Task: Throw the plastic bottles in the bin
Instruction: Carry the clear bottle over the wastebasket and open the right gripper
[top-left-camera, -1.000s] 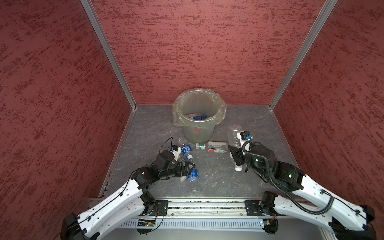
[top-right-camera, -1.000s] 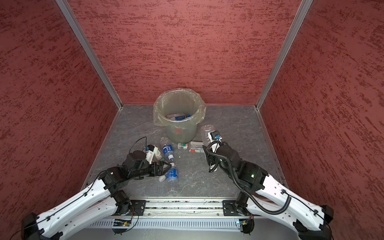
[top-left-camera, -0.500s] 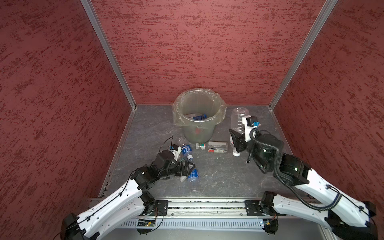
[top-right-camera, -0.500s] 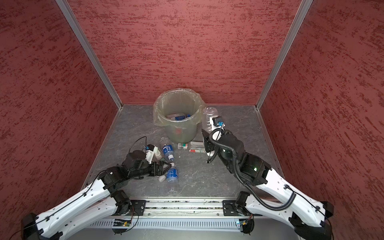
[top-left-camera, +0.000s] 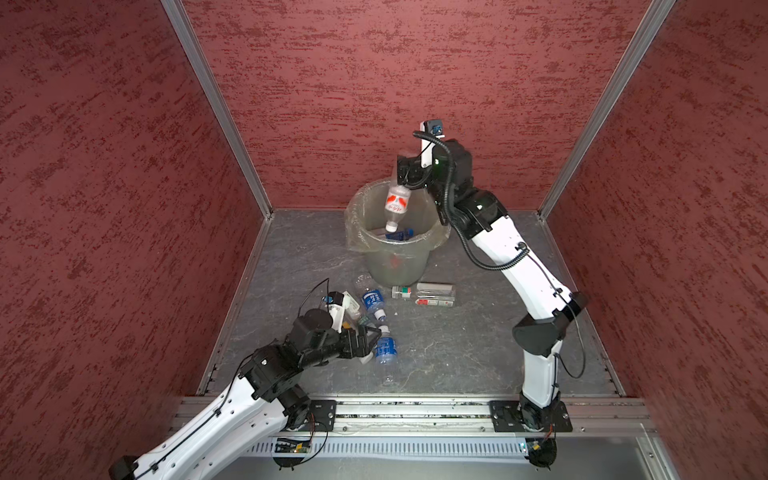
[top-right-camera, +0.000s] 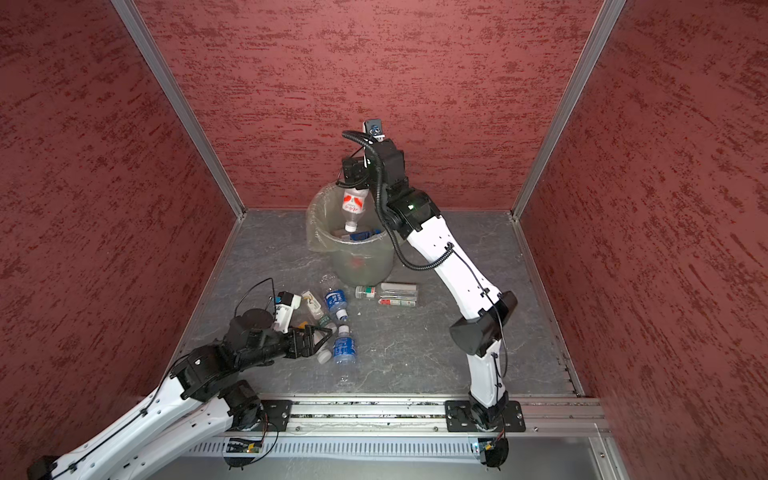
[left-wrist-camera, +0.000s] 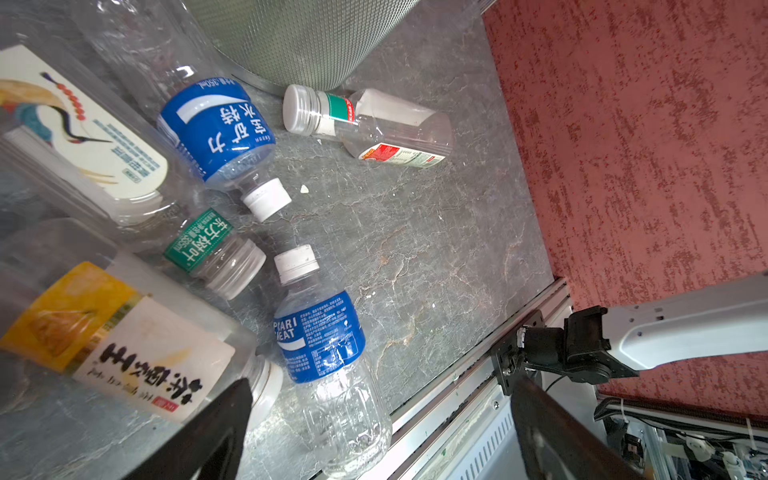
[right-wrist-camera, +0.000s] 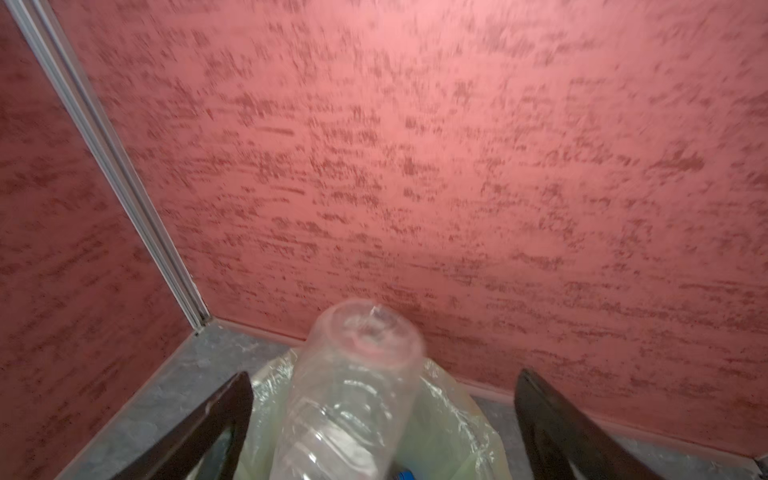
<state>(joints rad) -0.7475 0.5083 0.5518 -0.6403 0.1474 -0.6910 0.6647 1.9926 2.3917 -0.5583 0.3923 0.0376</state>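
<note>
Seen from above, with twelve o'clock at the back wall, a grey marbled floor (top-left-camera: 457, 353) sits inside red textured walls. The bin (top-left-camera: 397, 266), grey-green with a clear bag folded over its rim, stands at twelve o'clock. The right gripper (top-left-camera: 406, 182) hangs above the bin's mouth with its jaws spread wide. Between them a red-labelled bottle (top-left-camera: 396, 203) points cap-down into the bin, and in the right wrist view neither finger (right-wrist-camera: 216, 419) touches it. A blue item (top-left-camera: 399, 235) lies deep inside the bin. At six o'clock from the bin, a white-capped bottle (top-left-camera: 424, 293) lies on its side. At seven o'clock from the bin lies a cluster: a blue-labelled bottle (top-left-camera: 372, 300), a second blue bottle (top-left-camera: 385, 347), a green-labelled bottle (left-wrist-camera: 208, 249) and a yellow-labelled bottle (left-wrist-camera: 116, 345). The left gripper (top-left-camera: 368, 340) sits low beside this cluster, jaws wide and holding nothing; whether it touches the yellow-labelled bottle cannot be told.
</note>
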